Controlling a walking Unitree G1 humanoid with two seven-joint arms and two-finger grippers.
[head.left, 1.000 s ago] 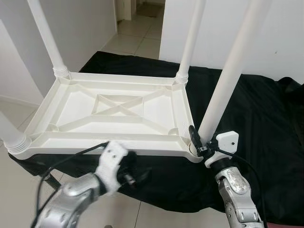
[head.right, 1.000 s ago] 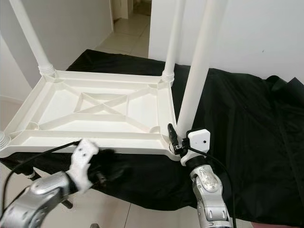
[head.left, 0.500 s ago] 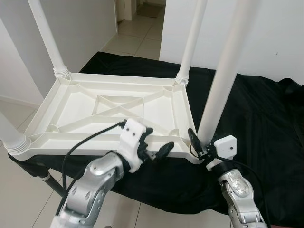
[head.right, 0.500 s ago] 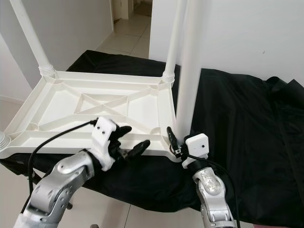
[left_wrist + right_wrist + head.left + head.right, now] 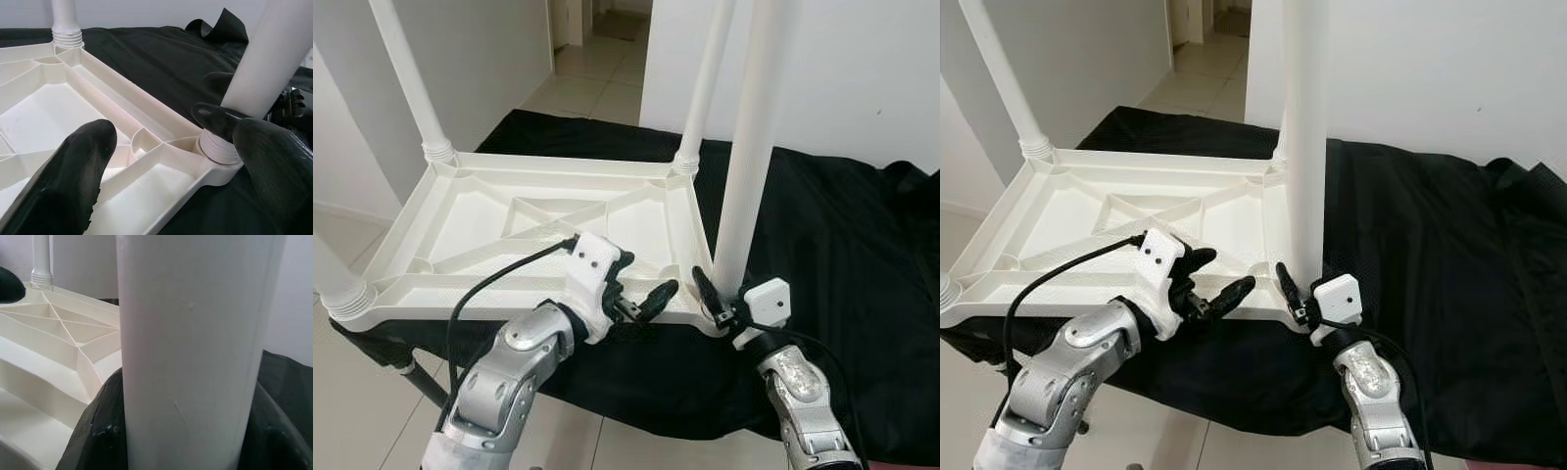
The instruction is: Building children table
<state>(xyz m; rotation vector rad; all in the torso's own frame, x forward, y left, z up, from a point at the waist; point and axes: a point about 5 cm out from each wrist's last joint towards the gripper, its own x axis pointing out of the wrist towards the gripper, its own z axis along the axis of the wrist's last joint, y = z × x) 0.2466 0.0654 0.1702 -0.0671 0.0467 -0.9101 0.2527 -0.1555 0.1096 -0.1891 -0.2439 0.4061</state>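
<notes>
A white plastic table top (image 5: pixel 480 220) lies upside down on a black cloth. Three white legs stand in its corners: far left (image 5: pixel 409 78), far right (image 5: pixel 705 88) and near left (image 5: pixel 335 279). The fourth leg (image 5: pixel 749 147) stands nearly upright at the near right corner socket (image 5: pixel 217 147). My right gripper (image 5: pixel 724 294) is shut on that leg low down, its black fingers (image 5: pixel 98 431) on either side of it (image 5: pixel 190 347). My left gripper (image 5: pixel 644 279) is open above the near rim, just left of that corner, fingers (image 5: pixel 73 181) spread.
The black cloth (image 5: pixel 842 235) covers the low support and spreads wide to the right. Tiled floor (image 5: pixel 352 392) lies at the near left. A white wall (image 5: pixel 862 69) stands behind, with a doorway (image 5: pixel 597 49) at the far left.
My left arm has risen from below the table's near edge to the rim beside the near right corner. The held leg has swung from leaning right to almost upright.
</notes>
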